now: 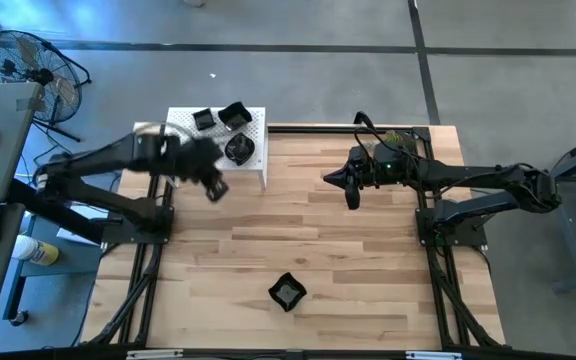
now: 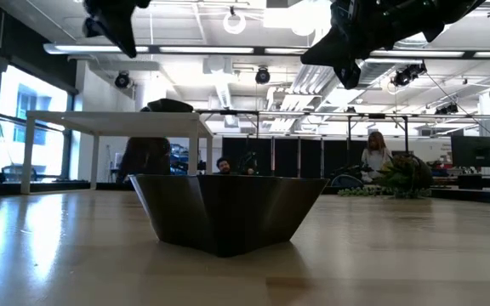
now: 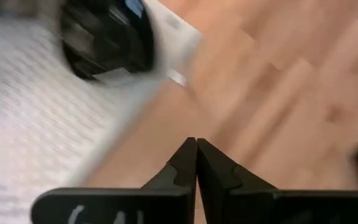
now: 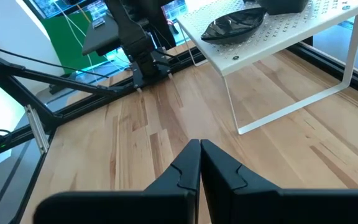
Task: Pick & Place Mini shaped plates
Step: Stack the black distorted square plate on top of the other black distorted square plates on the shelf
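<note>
Beside the white stand (image 1: 258, 150) — left gripper (image 1: 216, 190) shut, empty.

High view: you look straight down on the whole desk (image 1: 348, 260) and both arms, from well above.
Low view: you sit at desk-top height, looking level across into the room, very near one plate (image 2: 226, 212).
Left wrist: you look close down past closed fingers at the stand's (image 3: 30, 124) edge.
Right wrist: you face across the desk; it shares the stand (image 4: 278, 37) with the high view.
</note>
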`<state>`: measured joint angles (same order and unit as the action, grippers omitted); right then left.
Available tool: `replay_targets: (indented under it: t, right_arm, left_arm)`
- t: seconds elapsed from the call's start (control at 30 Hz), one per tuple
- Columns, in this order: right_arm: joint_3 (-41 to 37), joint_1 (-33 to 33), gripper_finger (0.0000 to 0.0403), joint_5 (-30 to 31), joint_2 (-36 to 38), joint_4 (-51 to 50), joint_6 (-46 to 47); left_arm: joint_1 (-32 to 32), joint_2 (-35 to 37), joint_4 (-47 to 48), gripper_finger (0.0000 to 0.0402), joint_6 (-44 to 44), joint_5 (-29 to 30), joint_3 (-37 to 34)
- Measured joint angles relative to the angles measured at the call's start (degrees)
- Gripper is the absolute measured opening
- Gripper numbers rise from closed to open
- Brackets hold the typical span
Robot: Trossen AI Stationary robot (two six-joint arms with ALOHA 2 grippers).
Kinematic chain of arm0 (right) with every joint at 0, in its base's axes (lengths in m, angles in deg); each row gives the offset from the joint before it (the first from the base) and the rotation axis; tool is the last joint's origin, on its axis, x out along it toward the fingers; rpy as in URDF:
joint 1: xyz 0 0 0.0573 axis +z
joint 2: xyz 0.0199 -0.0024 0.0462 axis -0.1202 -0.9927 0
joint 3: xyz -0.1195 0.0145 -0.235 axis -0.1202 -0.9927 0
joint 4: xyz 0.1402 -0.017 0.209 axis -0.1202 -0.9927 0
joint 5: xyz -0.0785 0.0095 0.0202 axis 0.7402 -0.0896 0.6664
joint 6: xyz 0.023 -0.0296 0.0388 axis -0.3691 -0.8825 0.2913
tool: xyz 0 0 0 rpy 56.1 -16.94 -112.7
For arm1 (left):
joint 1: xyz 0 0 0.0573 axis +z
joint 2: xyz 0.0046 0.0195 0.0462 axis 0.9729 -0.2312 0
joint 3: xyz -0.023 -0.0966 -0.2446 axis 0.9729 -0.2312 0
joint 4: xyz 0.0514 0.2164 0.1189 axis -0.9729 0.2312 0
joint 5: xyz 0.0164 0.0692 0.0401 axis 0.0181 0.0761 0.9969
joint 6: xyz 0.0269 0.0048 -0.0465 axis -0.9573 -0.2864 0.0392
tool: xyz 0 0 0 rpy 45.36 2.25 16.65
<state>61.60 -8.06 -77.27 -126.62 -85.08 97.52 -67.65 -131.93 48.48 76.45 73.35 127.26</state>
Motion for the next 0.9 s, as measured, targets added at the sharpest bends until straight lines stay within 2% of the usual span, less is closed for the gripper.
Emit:
replay_targets:
  t: [0.13, 0.3, 0.53, 0.63, 0.8, 0.9]
  right_arm:
    - [0.0, 0.0, 0.0007, 0.0, 0.0, -0.02, -0.39]
    - [0.0, -0.02, 0.0007, 0.0, 0.0, -0.04, -2.07]
    - [0.02, -0.04, 0.0007, -0.58, 0.0, -0.58, -3.04]
    - [0.02, -0.04, 0.0007, -2.14, 0.0, -0.78, -3.48]
    - [0.02, -0.04, 0.0007, -5.26, 0.0, -0.96, -5.26]
    - [0.02, -0.04, 0.0007, -6.83, 0.0, -1.0, -6.75]
  left_arm:
    - [-11.53, -0.04, -1.13, 0.0003, 12.67, -0.06, -3.73]
    - [-21.3, -6.6, -7.22, 0.0001, 21.47, -2.79, -7.5]
    - [-24.75, -17.2, -21.38, 0.0001, 31.64, -7.11, -8.01]
    - [-25.59, -20.81, -27.72, 0.0009, 32.86, -10.8, -7.99]
    - [-25.95, -26.38, -35.11, 0.0061, 37.48, -16.97, -8.08]
    - [-27.51, -28.21, -40.36, 0.0102, 37.76, -18.33, -7.96]
